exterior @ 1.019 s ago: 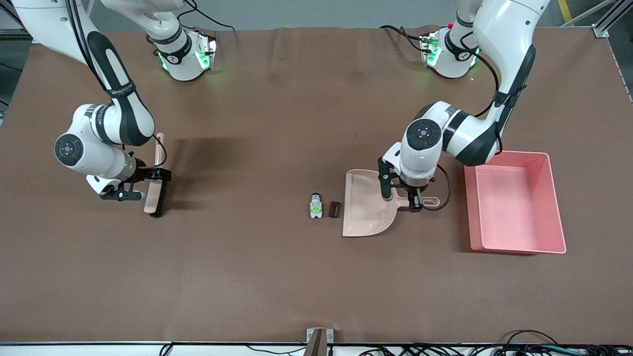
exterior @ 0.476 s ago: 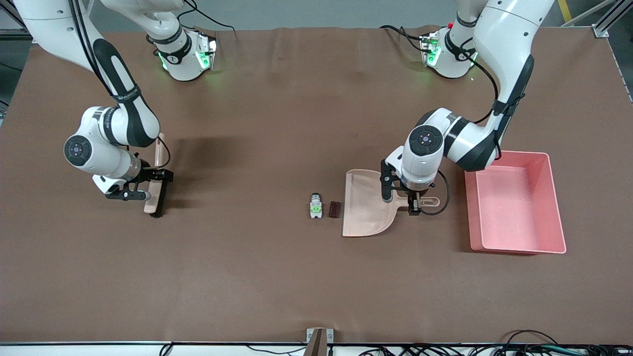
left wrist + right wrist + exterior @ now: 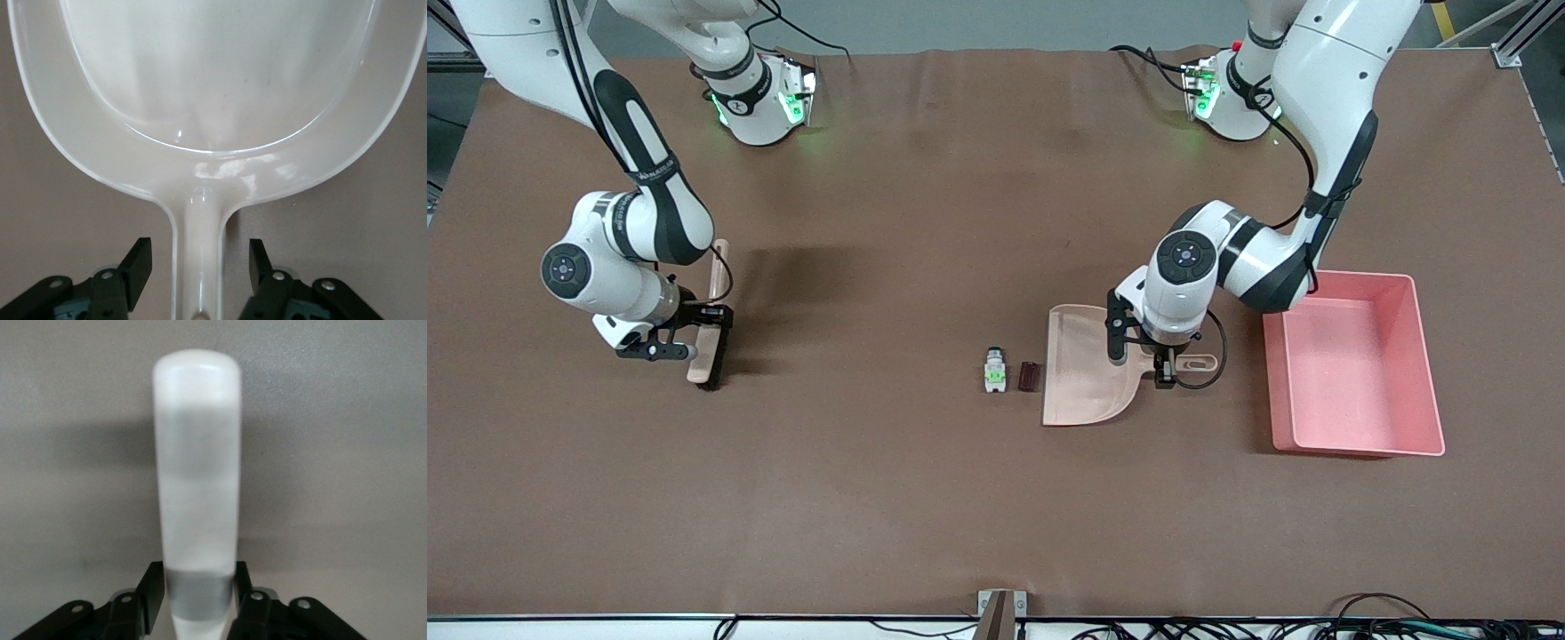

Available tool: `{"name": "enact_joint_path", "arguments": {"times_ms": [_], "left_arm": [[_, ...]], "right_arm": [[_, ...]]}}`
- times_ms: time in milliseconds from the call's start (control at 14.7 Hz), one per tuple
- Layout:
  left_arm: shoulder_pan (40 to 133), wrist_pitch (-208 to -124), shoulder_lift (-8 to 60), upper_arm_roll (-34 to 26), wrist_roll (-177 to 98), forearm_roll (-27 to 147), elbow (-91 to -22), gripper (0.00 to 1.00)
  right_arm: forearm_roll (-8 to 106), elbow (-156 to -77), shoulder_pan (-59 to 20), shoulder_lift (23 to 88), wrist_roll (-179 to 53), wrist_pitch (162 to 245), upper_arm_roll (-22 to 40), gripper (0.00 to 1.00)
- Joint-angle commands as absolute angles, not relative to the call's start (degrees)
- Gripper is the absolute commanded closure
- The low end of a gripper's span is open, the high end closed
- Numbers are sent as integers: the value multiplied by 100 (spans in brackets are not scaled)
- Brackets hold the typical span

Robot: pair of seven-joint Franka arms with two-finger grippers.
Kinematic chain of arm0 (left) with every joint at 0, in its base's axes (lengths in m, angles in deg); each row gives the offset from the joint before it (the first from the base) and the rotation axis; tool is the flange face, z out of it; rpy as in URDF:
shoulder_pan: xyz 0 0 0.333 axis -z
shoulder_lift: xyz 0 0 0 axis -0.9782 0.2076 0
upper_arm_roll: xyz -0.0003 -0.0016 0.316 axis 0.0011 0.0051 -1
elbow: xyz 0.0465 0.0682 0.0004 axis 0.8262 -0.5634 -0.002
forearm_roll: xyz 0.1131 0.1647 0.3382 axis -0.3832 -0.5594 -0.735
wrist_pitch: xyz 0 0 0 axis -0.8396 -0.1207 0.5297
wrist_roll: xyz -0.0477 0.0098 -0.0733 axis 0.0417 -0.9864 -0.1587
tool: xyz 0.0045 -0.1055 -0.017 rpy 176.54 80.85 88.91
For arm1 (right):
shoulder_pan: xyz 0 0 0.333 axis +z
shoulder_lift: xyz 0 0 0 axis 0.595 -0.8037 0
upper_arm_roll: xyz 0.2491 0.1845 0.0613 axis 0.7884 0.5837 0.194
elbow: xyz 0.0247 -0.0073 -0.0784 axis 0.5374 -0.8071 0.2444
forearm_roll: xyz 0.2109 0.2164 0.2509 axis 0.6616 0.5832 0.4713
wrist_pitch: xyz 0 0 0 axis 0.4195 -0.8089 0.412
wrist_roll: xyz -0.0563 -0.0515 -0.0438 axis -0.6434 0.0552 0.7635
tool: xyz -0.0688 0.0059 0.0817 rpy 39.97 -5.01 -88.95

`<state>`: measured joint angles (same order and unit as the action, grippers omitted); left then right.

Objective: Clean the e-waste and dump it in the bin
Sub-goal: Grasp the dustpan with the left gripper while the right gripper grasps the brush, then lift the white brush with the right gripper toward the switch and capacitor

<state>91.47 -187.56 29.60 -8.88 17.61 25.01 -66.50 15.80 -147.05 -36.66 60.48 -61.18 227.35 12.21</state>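
Note:
The e-waste lies on the brown table: a white component with green marks [image 3: 993, 371] and a dark maroon block [image 3: 1030, 376] beside it, just off the open edge of the beige dustpan [image 3: 1085, 364]. My left gripper [image 3: 1164, 363] is low over the dustpan's handle [image 3: 198, 253]. It is open, with one finger on each side of the handle [image 3: 198, 267] and a gap on both sides. My right gripper [image 3: 708, 322] is closing on the handle of a beige brush [image 3: 710, 354] with dark bristles, toward the right arm's end of the table. The brush handle [image 3: 197, 453] fills the right wrist view between the jaws of the right gripper [image 3: 199, 590]. The pink bin [image 3: 1423, 373] stands beside the dustpan.
The bin is at the left arm's end of the table, close to the dustpan's handle tip [image 3: 1202, 362]. A wide stretch of bare brown table lies between the brush and the e-waste.
My left gripper has come down slightly over the dustpan handle. My right gripper has moved a little down over the brush. The e-waste and dustpan have not moved.

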Motion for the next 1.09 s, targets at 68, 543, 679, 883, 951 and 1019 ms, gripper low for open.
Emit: {"name": "enact_joint_path", "arguments": {"times_ms": [68,543,679,883,951,1019], "left_arm": [[9138,-18928,3053,-869,1798,2272,-6592,42],[9191,-18937,3132,-869,1754,2167,-6531,53],[9199,-18937,3141,-869,1727,2166,-6531,59],[9199,-18937,3176,-869,1666,2166,-6531,64],[9208,-18937,3185,-869,1657,2166,-6531,69],[9217,-18937,3185,-869,1622,2166,-6522,71]], "right_arm": [[1572,-14701,-3809,6132,-6402,22738,1223,65],[1660,-13699,-3810,6132,-6296,21226,1231,94],[1764,-13690,-3722,6193,-6288,21217,1275,98],[2291,-13698,-3468,6238,-6288,21208,1416,100],[2423,-13698,-3301,6238,-6288,21243,1416,100],[2494,-13681,-3161,6238,-6279,21261,1416,100]]}}
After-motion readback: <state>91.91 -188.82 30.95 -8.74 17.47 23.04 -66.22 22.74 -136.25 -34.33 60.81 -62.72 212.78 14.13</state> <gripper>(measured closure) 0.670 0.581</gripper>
